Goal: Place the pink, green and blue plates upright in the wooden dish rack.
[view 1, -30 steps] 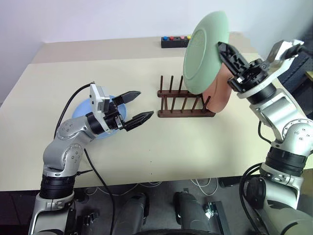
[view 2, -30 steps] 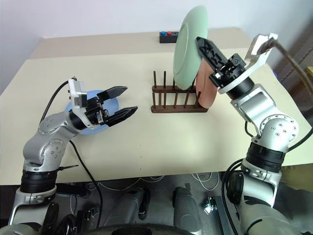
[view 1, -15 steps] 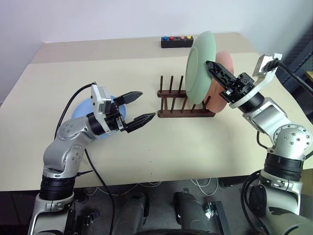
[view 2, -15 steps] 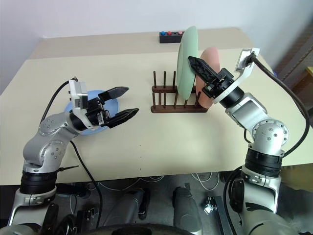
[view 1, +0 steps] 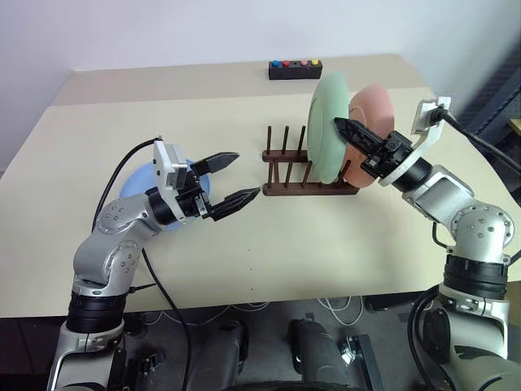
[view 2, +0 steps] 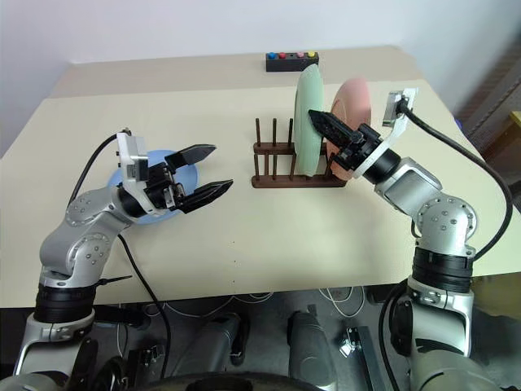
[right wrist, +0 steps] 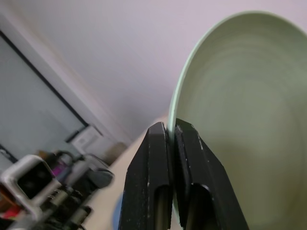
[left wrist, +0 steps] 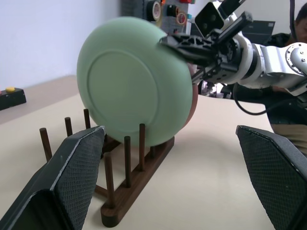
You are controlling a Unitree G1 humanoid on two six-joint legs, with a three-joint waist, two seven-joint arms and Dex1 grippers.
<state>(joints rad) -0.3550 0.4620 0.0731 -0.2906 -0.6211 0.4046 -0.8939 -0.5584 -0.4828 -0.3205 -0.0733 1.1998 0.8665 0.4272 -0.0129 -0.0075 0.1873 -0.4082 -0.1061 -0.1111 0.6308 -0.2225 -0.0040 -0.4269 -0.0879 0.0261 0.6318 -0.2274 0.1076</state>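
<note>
Right gripper (view 2: 326, 126) pinches our green plate (view 1: 326, 126) by its rim, keeping it upright in the rack (view 1: 305, 183) beside the pink plate (view 1: 368, 122). Left gripper (view 1: 232, 177) hangs wide open and empty over the blue plate (view 1: 134, 183), ready for it.

Two plates (view 1: 327, 126) upright in rack (view 1: 308, 181)

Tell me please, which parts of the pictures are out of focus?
Right wrist view: the green plate and right gripper are soft, the room behind blurred. Left wrist view: the near fingers are slightly soft, the wooden dish rack sharp.
</note>
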